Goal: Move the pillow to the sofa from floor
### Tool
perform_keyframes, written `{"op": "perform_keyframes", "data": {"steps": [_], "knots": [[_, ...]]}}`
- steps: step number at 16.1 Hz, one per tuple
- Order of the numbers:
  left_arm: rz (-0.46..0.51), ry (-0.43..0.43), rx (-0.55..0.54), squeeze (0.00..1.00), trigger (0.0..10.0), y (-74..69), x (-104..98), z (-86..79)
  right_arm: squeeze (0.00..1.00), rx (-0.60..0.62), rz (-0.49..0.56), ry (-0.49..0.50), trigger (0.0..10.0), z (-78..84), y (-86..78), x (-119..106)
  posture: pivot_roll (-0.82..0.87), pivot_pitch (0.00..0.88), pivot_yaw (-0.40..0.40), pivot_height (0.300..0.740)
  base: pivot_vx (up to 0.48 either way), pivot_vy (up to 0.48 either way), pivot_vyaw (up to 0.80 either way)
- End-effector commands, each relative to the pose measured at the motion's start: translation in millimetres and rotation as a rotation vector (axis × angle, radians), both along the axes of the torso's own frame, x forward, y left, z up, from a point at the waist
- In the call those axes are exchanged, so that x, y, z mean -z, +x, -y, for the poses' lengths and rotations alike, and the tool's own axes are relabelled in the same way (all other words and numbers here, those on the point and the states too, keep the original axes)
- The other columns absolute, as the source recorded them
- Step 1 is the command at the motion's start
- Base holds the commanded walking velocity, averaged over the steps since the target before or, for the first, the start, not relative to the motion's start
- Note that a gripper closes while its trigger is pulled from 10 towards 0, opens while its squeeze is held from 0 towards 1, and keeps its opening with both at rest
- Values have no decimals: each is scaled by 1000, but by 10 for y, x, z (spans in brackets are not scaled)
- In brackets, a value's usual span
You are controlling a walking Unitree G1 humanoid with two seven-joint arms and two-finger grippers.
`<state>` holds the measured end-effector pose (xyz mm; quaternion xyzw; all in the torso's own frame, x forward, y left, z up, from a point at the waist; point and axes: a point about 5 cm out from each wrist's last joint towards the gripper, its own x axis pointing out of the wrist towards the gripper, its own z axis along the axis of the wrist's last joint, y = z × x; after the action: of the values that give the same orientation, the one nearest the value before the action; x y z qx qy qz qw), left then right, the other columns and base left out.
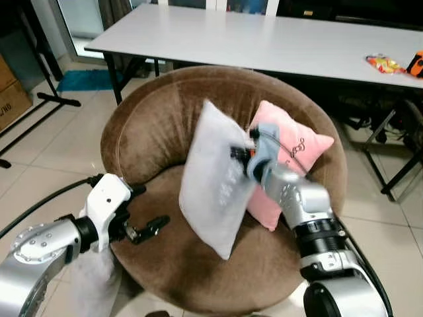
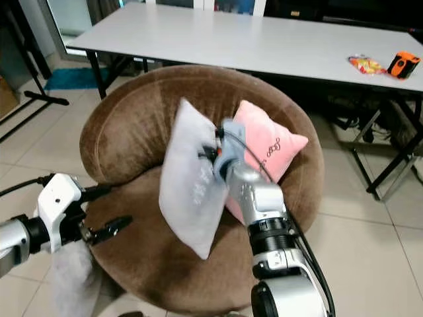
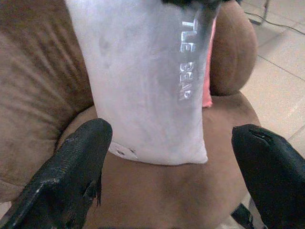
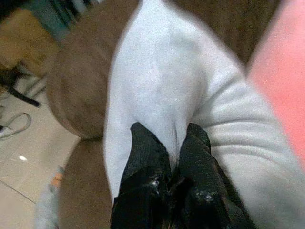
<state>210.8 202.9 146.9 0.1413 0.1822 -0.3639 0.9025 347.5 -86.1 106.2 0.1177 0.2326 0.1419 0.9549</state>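
Note:
A white pillow [image 1: 211,178] stands on edge on the round brown sofa chair [image 1: 152,125], leaning toward a pink pillow [image 1: 291,148] behind it. My right gripper [image 4: 167,157] is shut on a pinch of the white pillow's fabric [image 4: 157,90] at its upper right edge [image 2: 215,153]. My left gripper [image 1: 149,228] is open over the seat's front left, a little short of the white pillow [image 3: 143,81], holding nothing; its fingers [image 3: 71,167] frame the pillow's lower end.
A long white table [image 1: 264,39] stands behind the chair, with a snack packet [image 1: 383,64] and an orange object [image 2: 403,64] on it. Another pale cushion [image 1: 92,277] lies on the tiled floor under my left arm. Table legs [image 1: 396,172] stand at right.

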Motion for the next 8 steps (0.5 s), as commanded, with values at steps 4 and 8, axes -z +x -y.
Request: {"op": "perform_keyframes", "data": {"steps": [4,8], "knots": [[-20,1,33,0,10000,-36,-38,40,0,85,-103,-107,10000,119,-6,450,102,0,-1,740,0,0,0],[-17,6,31,0,10000,-44,-55,32,1000,190,-7,-31,10000,248,211,191,100,0,-4,740,0,0,0]]}}
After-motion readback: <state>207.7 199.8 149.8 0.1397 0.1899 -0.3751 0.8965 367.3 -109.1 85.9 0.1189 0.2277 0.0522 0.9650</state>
